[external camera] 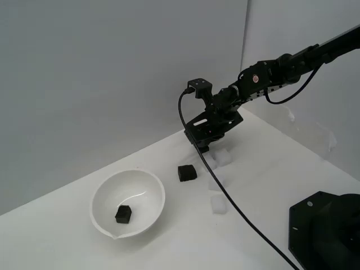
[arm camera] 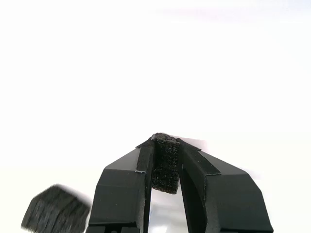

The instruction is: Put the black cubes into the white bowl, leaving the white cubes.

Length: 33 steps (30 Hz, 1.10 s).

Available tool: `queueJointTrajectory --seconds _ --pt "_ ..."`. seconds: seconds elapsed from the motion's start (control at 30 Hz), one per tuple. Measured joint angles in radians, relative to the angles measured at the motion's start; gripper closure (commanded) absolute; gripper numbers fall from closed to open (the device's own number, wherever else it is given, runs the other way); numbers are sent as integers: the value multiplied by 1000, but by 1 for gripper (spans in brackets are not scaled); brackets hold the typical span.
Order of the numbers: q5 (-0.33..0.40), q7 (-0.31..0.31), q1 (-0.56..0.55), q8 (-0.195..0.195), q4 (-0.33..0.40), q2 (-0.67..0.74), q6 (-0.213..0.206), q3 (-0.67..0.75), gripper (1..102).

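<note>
My gripper (external camera: 203, 148) is at the back of the table and is shut on a black cube (arm camera: 165, 165), which sits between the two black fingers (arm camera: 127, 179) in the wrist view. A second black cube (external camera: 187, 172) lies on the table between the gripper and the white bowl (external camera: 106, 192); it also shows in the wrist view (arm camera: 56, 209). A third black cube (external camera: 123, 214) lies inside the bowl. Four white cubes (external camera: 223, 156), (external camera: 216, 179), (external camera: 218, 204) lie beside the gripper toward the exterior view's right.
A black cable (external camera: 236, 208) runs from the wrist across the table to the front. A black base block (external camera: 326, 230) stands at the exterior view's lower right. Grey walls (external camera: 112, 73) close the back.
</note>
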Motion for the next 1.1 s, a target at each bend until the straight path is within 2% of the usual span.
queueJointTrajectory --seconds 0.3,0.37,0.77,0.87,1.1 --pt "9 46 -26 0 8 112 0 109 100" --pt "9 55 -46 -14 6 138 0 135 100" --pt "9 52 -192 -71 6 239 0 238 100" --pt "5 52 -230 -72 0 252 0 250 100" --pt "-29 54 -327 -71 -32 253 -31 250 100"
